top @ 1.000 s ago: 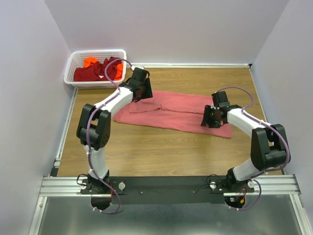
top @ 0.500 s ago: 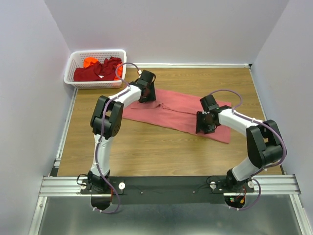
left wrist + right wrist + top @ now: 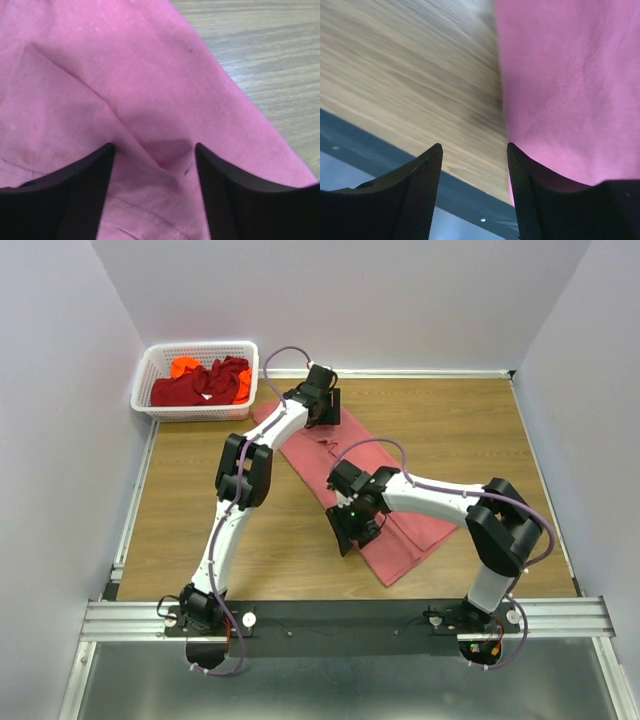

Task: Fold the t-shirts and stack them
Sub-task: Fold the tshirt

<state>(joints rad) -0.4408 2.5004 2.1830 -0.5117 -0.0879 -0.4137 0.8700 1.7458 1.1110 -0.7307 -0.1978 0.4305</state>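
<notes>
The salmon-pink t-shirt [image 3: 405, 540] lies flat and slantwise on the wooden table, running from far left to near right. My left gripper [image 3: 325, 412] is down on its far end. In the left wrist view the left gripper [image 3: 154, 147] is open, with a raised crease of the shirt [image 3: 100, 60] between the fingers. My right gripper [image 3: 347, 533] is at the shirt's near left edge. It is open [image 3: 475, 146] with bare table between the fingers; one finger overlaps the shirt's edge [image 3: 560, 75]. A dark red t-shirt [image 3: 195, 388] and an orange one [image 3: 183, 366] lie bunched in the basket.
The white lattice basket [image 3: 150, 368] stands at the far left corner against the wall. Walls close in the table on the left, back and right. The black base rail [image 3: 330, 625] runs along the near edge.
The pink shirt has swung from lying crosswise to lying slantwise. The left gripper moved farther back and right. The right gripper swept left and toward the near edge. Both jaws widened.
</notes>
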